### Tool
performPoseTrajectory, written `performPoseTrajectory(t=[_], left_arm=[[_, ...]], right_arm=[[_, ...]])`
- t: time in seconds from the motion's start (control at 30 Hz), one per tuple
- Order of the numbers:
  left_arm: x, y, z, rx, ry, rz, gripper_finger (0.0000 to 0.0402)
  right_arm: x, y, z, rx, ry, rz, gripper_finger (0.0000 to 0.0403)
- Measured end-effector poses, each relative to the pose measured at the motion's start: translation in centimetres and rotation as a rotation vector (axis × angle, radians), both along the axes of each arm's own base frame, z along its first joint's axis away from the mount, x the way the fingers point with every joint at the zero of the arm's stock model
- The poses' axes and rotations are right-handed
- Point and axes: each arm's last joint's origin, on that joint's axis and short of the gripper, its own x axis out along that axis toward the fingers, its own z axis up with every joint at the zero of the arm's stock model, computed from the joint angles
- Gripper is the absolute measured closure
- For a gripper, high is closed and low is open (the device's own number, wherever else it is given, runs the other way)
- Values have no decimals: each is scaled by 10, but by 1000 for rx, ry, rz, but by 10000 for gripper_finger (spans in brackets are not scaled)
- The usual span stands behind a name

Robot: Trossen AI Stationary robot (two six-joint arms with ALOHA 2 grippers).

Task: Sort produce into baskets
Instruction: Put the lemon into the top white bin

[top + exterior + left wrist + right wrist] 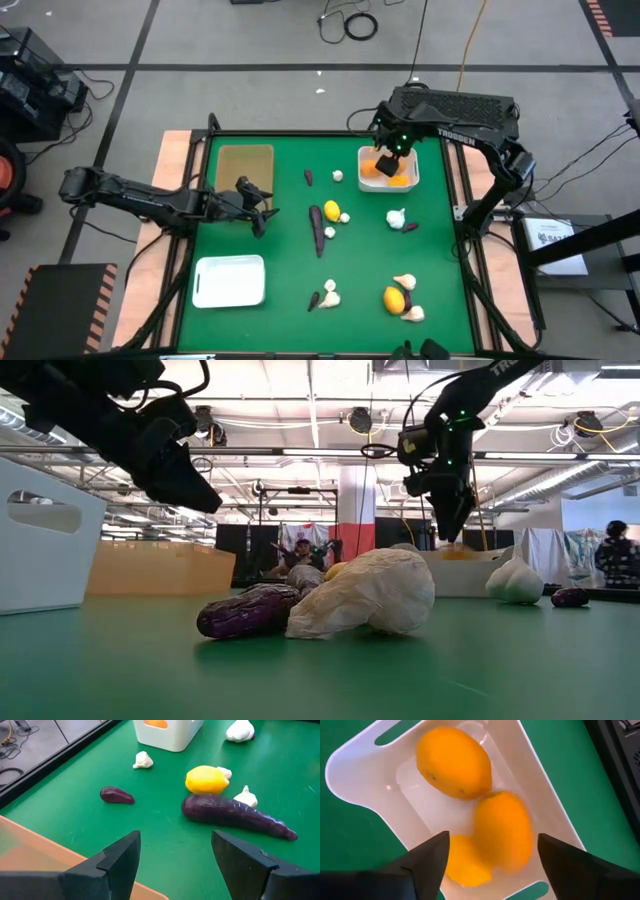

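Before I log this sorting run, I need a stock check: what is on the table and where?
Oranges: three, in the white basket, far right.
Lemons: two, one mid-table, one near right.
Garlic bulbs: several, cream, scattered.
Long eggplant: one, purple, centre.
Small eggplants: a few, scattered.
White tray: near left.
Tan tray: far left.
Left gripper: open, beside the tan tray.
Right gripper: open, over the oranges.
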Motion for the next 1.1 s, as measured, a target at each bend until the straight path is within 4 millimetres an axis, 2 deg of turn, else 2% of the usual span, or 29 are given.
performPoseTrajectory(t=[0.2, 0.47, 0.73, 0.93, 1.1], left_arm=[[0, 0, -1, 0, 4, 1, 150], [0, 0, -1, 6, 7, -2, 150], [0, 0, -1, 5, 8, -4, 150], [0, -1, -1, -10, 8, -26, 150], [0, -1, -1, -10, 9, -28, 150]], right_arm=[[-2, 1, 0, 16, 18, -6, 80], [-2, 9, 1, 93, 30, -43, 79], [22, 24, 26, 118, -89, -98, 83], [46, 51, 36, 173, -177, -225, 83], [61, 93, 35, 251, -133, -192, 83]])
